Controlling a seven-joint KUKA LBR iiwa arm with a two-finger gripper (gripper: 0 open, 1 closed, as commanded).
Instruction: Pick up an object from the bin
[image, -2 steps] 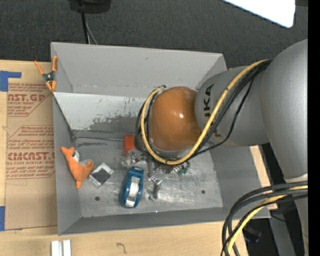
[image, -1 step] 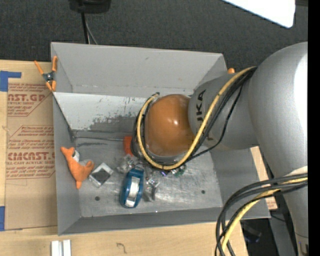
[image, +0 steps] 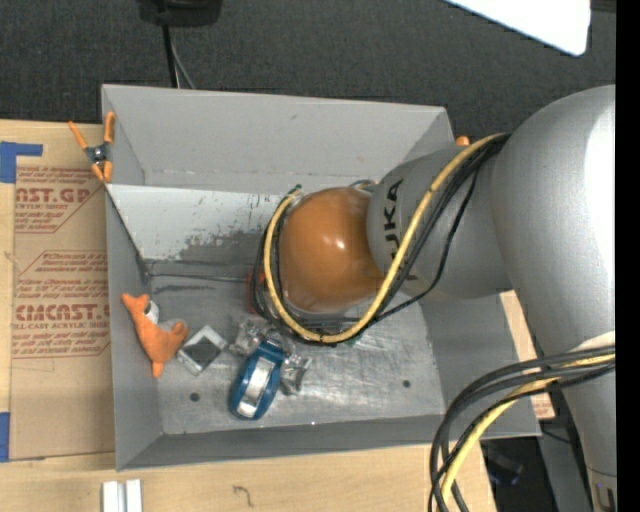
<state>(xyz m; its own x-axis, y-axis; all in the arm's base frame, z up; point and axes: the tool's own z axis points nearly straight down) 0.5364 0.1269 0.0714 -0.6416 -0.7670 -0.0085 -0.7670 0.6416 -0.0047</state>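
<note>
Your pincer (image: 272, 338) is down in the grey bin (image: 330, 385), near the middle of its floor

The arm's orange cover (image: 325, 260) sits over the pincer, so you cannot tell whether it is released or clenched. The nearest thing is a blue and white object (image: 253, 382), just below it toward the bin's front wall, with a small clear piece (image: 292, 372) right beside it. To the left you see a small black square in a silvery frame (image: 201, 350), then an orange rubbery figure (image: 152, 335) by the left wall
</note>
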